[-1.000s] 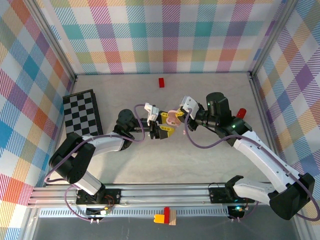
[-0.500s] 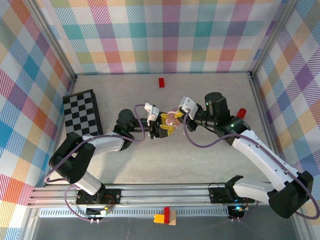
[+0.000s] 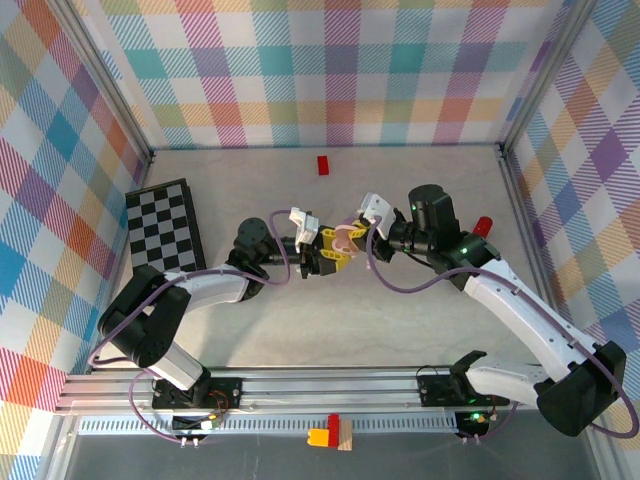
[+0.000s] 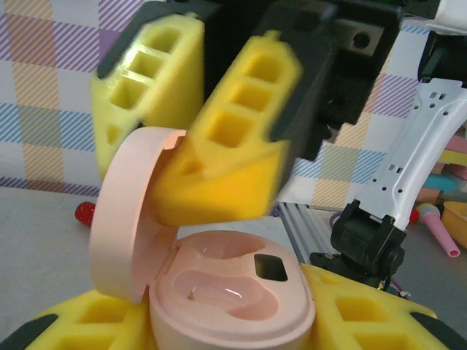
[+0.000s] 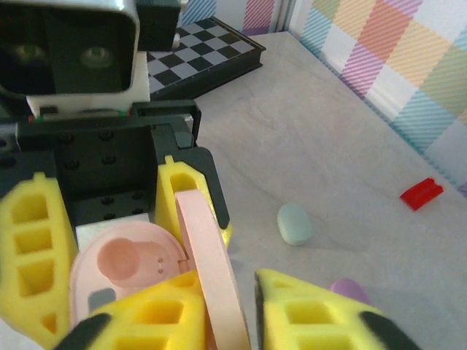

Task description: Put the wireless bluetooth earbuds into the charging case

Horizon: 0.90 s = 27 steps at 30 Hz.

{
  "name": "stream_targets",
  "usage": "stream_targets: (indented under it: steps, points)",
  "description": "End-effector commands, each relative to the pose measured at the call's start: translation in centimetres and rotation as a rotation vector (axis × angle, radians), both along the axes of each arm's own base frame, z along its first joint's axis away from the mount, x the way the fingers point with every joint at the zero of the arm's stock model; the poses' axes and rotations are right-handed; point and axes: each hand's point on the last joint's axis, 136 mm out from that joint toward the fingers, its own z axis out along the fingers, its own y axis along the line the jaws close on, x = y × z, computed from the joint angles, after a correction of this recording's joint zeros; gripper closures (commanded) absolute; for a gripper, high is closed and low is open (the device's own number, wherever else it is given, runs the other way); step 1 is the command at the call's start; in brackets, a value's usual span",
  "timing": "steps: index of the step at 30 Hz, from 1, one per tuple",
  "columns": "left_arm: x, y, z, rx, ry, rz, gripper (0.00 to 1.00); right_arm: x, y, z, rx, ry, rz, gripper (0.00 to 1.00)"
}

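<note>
Pink case [image 4: 233,292] pinched in left claw [image 3: 333,251], wells upward, lid [image 5: 208,248] raised; right claw [image 5: 222,292] parted astride lid.

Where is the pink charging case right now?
In the top view, the open pink charging case sits mid-table, its base gripped by the left hand, with the right hand at its raised lid.

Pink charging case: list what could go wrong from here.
1. The open lid stands inside the right gripper; withdrawing may snag it, shutting it or twisting the pink charging case in the left gripper.
2. The mint earbud lies small and rounded on the table; it may slip from a pinch.
</note>
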Motion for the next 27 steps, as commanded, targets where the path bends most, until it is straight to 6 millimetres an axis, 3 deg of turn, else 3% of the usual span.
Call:
stream_targets:
  steps: [1,6,8,11,15,17,22,27]
  points:
    - [0.4,0.2,0.8,-0.002,-0.030,0.049,0.60,0.6,-0.3,4.0,0.150,0.021,-0.048,0.60]
    - [1.4,0.7,0.3,0.013,-0.072,0.138,0.60,0.0,-2.2,7.2,0.414,0.134,-0.033,0.44]
    - [1.6,1.0,0.4,0.009,-0.088,0.168,0.60,0.3,-3.2,7.4,0.489,0.192,-0.069,0.40]
    - [2.1,1.5,0.7,-0.003,-0.108,0.226,0.60,1.7,-5.6,6.2,0.582,0.305,-0.208,0.36]
    - [2.1,1.9,1.4,-0.017,-0.110,0.258,0.60,4.0,-9.0,1.4,0.594,0.445,-0.479,0.33]
    - [2.0,2.1,1.7,-0.029,-0.107,0.263,0.60,4.4,-9.7,-1.3,0.560,0.524,-0.545,0.34]
    - [2.3,3.0,2.8,-0.084,-0.119,0.328,0.60,5.0,-9.6,-8.1,0.442,0.754,-0.641,0.39]
    - [2.7,3.1,3.4,-0.110,-0.063,0.341,0.60,5.5,-9.2,-13.0,0.324,0.881,-0.664,0.43]
